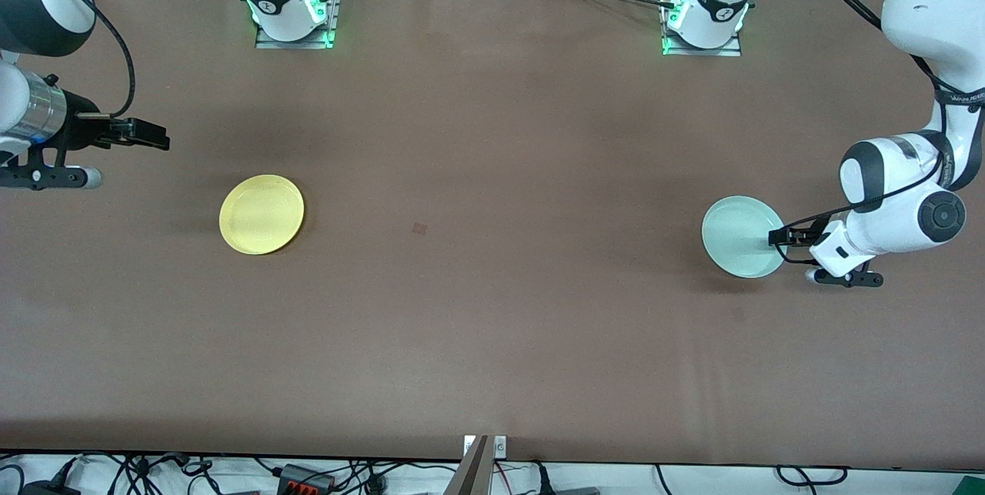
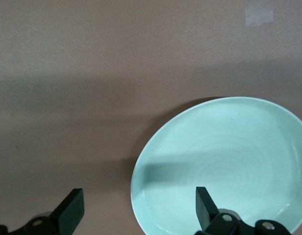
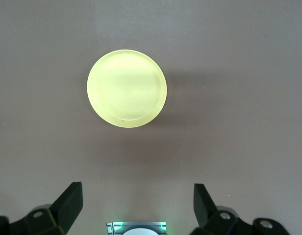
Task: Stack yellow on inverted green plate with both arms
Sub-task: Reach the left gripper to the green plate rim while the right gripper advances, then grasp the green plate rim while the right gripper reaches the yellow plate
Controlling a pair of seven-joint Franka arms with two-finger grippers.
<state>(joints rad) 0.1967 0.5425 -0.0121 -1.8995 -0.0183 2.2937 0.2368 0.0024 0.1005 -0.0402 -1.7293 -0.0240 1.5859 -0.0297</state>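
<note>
The yellow plate [image 1: 262,214] lies on the brown table toward the right arm's end; it also shows in the right wrist view [image 3: 126,88]. The pale mint-green plate [image 1: 737,236] lies toward the left arm's end, with faint rings on its upper face [image 2: 224,161]. My left gripper [image 1: 774,238] is low at the green plate's edge and open [image 2: 138,210]. One finger [image 2: 205,208] is over the plate and the other finger [image 2: 72,210] is over bare table, with the rim between them. My right gripper [image 1: 150,137] is open [image 3: 136,208], empty, and up in the air beside the yellow plate.
The arm bases [image 1: 292,14] [image 1: 704,18] stand at the table's edge farthest from the front camera. A small dark mark [image 1: 419,229] is on the table between the plates. A pale tape patch [image 2: 259,13] shows on the table in the left wrist view.
</note>
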